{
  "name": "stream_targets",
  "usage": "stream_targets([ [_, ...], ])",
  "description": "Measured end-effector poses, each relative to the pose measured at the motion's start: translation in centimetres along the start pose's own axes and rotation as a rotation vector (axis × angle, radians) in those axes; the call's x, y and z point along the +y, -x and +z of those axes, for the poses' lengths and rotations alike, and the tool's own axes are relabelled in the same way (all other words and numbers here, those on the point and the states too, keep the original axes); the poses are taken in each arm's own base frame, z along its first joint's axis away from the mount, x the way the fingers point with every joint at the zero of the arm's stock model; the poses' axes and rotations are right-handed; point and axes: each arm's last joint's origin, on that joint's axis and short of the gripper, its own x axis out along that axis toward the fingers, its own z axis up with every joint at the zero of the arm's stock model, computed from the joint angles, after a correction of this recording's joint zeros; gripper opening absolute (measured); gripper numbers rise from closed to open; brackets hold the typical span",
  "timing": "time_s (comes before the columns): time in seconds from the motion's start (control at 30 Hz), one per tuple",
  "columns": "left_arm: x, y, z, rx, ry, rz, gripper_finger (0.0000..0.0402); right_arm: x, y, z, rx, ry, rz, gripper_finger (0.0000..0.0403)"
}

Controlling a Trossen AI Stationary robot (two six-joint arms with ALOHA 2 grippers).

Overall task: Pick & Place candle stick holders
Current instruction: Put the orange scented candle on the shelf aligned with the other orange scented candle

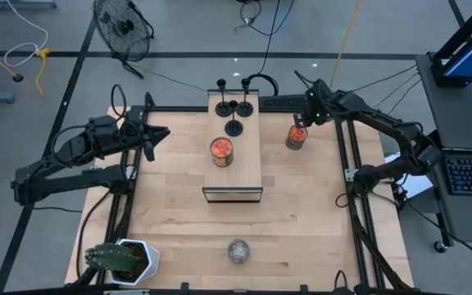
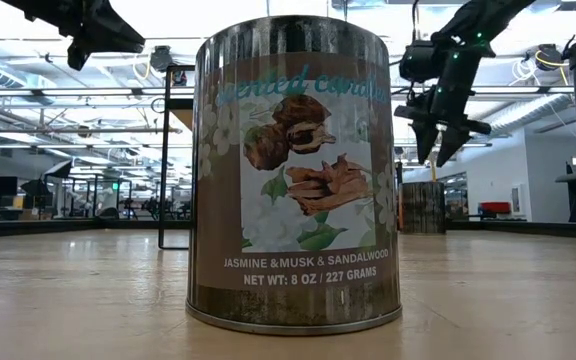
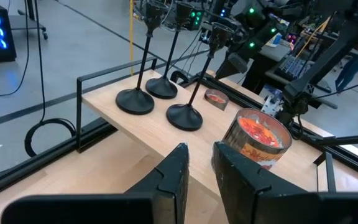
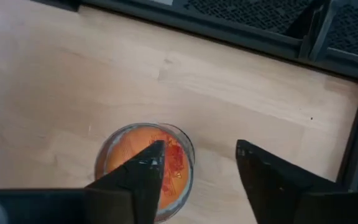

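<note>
The three candle stick holders [image 1: 233, 108] stand on the raised wooden shelf [image 1: 244, 168]. The right gripper [image 1: 300, 120], fingers apart and empty, hangs over a candle tin [image 1: 297, 137]; descending, it may knock the tin over.

Right gripper [image 4: 197, 165] above an orange-topped candle tin

The two dark fingers [image 4: 263, 177] stand apart over the light wooden table [image 4: 73, 74]. The round tin [image 4: 143, 163], its wax orange-red, sits partly under one fingertip. A black frame rail [image 4: 229, 43] runs along the table's edge, mesh beyond it.
</note>
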Motion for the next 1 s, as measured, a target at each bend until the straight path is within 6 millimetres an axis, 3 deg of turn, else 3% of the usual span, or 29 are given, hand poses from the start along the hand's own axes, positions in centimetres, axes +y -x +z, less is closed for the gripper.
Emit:
stream_targets([
  [0.27, 0.0, 0.0, 0.0, 0.002, 0.008, -0.001, 0.0081, 0.0, -0.9, -0.4, 0.088, 0.025, 0.01, 0.0218],
  [0.67, 0.0, 0.0, 0.0, 0.001, 0.006, 0.0, 0.0081, -0.5, -3.8, -2.7, 0.112, 0.028, 0.013, 0.0194],
  [1.0, 0.0, 0.0, 0.0, 0.001, 0.033, 0.0, 0.0081, -0.6, -4.5, -2.8, 0.047, 0.019, 0.004, 0.0151],
])
